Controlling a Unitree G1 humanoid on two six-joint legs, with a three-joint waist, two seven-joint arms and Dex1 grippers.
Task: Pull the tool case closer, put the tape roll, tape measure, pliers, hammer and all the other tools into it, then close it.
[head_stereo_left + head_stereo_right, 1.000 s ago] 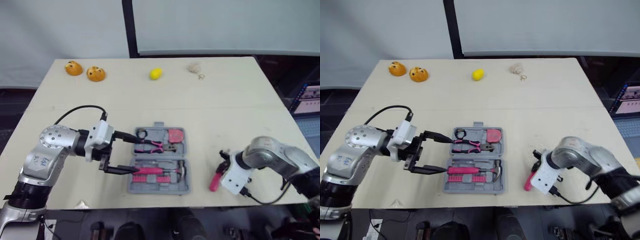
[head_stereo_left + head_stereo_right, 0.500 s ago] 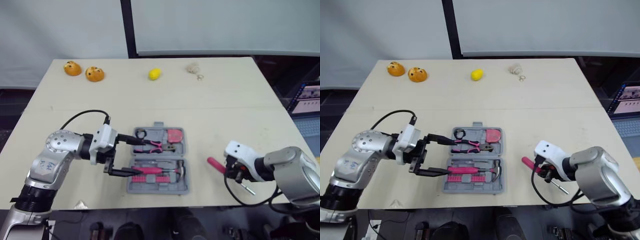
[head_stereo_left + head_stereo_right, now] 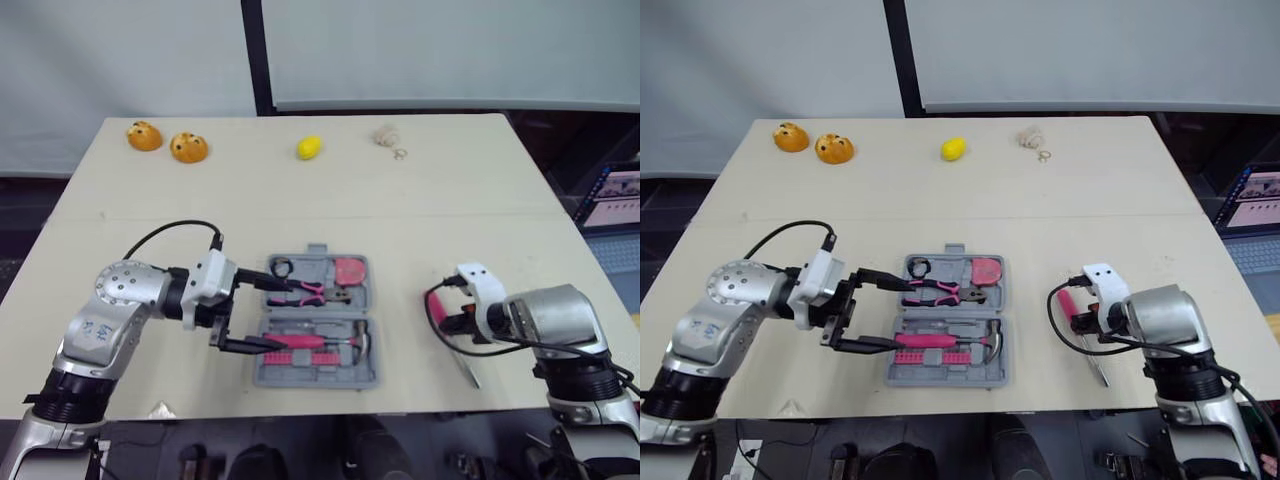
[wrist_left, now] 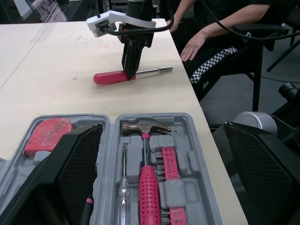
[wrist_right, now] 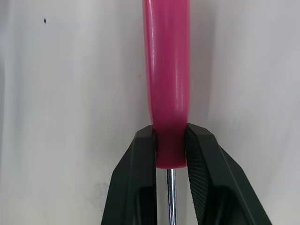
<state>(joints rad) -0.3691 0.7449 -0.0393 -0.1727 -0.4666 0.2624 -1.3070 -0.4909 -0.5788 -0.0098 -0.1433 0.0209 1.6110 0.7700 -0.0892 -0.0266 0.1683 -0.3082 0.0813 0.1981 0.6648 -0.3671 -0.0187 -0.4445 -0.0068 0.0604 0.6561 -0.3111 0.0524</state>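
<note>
Two black fingers of my left gripper (image 3: 272, 315) stand wide apart over the left end of the open grey tool case (image 3: 320, 376), which sits mid-table (image 3: 450, 200). My left wrist view adds the pink-handled hammer (image 4: 145, 180) bedded inside it and a seated person's hand (image 4: 192, 47) past the table edge. Right of the case, my right wrist view shows my right gripper (image 5: 169, 136) clamped on the pink screwdriver (image 5: 166, 70) at the shaft end of its handle.
</note>
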